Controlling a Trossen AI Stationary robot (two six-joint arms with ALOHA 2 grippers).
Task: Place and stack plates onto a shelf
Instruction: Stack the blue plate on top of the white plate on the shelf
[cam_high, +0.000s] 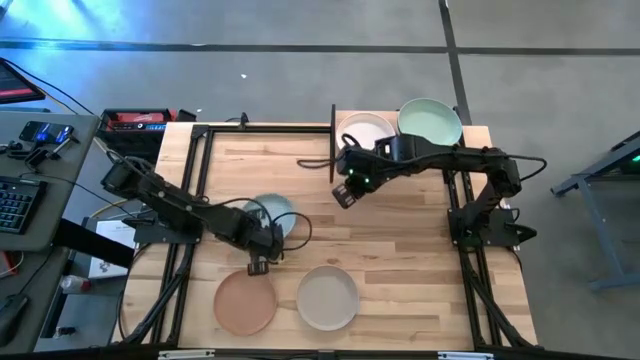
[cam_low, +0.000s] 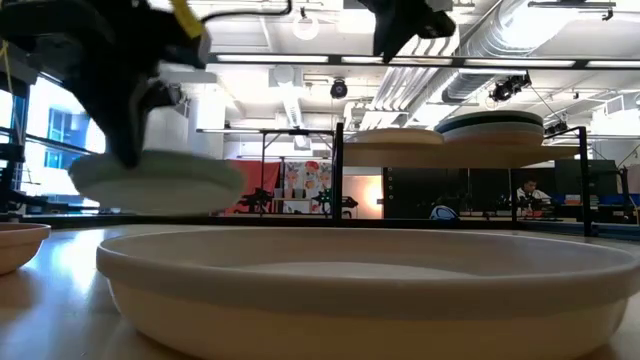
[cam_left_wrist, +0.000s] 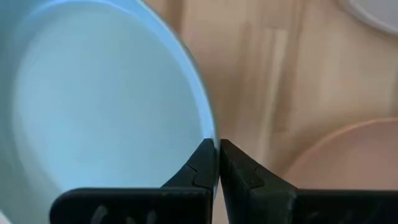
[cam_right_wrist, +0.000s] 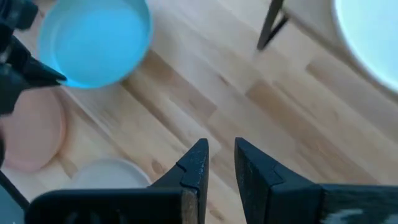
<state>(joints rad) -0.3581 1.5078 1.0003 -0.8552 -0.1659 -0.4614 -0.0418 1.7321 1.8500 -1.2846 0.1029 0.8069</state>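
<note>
The left gripper (cam_high: 257, 262) is pinched shut on the rim of the pale blue plate (cam_high: 272, 212), at the plate's 6 o'clock edge in the high view; a rim pinch is likely the only hold such a shallow dish offers. In the low view the plate hangs clear of the worktop (cam_high: 400, 250), roughly level. Just past the gripper, toward 6 o'clock, lies the peach plate (cam_high: 245, 301), and beside that the beige plate (cam_high: 327, 297), both flat on the wood.

The right gripper (cam_high: 343, 195) hovers with its fingers slightly apart and empty, near the shelf (cam_high: 340, 128) at the worktop's 12 o'clock edge, probably waiting. On the shelf sit a white plate (cam_high: 366, 130) and a mint green plate (cam_high: 430, 121), side by side.

The worktop is pale planks; beyond it lie a grey floor and a desk with a keyboard (cam_high: 14, 204).
</note>
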